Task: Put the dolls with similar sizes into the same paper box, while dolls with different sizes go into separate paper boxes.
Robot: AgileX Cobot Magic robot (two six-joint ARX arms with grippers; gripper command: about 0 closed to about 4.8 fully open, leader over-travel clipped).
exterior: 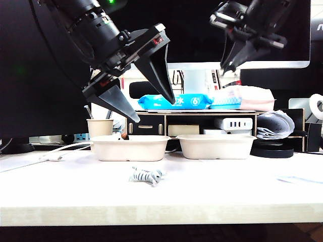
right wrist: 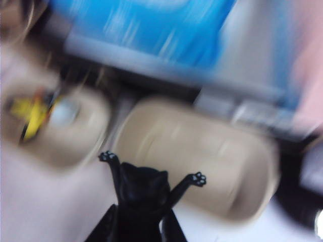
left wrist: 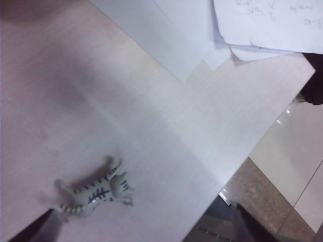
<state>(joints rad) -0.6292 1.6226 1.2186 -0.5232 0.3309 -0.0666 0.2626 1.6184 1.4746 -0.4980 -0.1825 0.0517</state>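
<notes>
**Dolls: black one carried toward the boxes, striped one left on the tabletop**

The dolls were split three ways. The black cat doll (right wrist: 144, 189) was pinched between the fingers of the right gripper (right wrist: 139, 224), high above the tabletop (exterior: 212, 186), with the right-hand paper box (right wrist: 202, 156) lying ahead of and below it; the blur hid exactly how it lined up over the rim. The white striped doll (left wrist: 96, 194) lay on its side on the bare tabletop in front of the left-hand paper box (exterior: 130, 147), its long axis running roughly across the spread fingers of the left gripper (exterior: 149, 96), which hung empty above it. That arm was clearly the nearer one for this doll. A yellow doll (right wrist: 33, 116) sat in the left-hand box, with something pale beside it, too smeared to name.

Counted: two paper boxes, one black doll, one striped doll, one yellow doll; a fourth could not be made out.
</notes>
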